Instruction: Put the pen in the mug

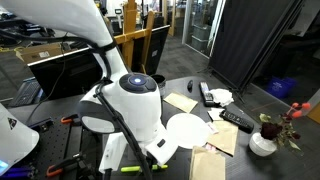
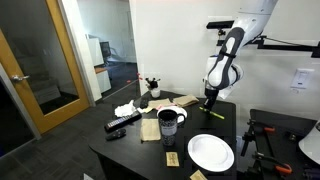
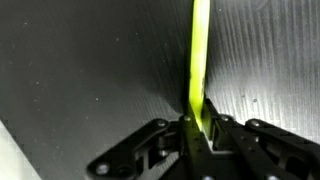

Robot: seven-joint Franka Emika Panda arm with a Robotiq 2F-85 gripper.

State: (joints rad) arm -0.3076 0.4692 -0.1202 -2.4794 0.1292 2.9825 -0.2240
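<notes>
Wrist view: your claw [image 3: 195, 120] is clamping shut on the yellow-green pen [image 3: 198, 55].

You are pinching the pen partway along, between the two black fingers at the bottom centre of the frame. Its shaft is running straight up to the top edge over the dark wood-grain table [image 3: 80, 70]; I cannot tell whether it is touching the tabletop. In an exterior view the claw [image 2: 209, 100] is pointing down right of centre, and the pen [image 2: 214, 114] is showing as a thin bright streak just below it. The dark mug [image 2: 169, 122] is standing upright near the middle of that frame, apart from the pen and to its left. A white plate [image 2: 210, 152] is sitting toward the lower edge, below both.
</notes>
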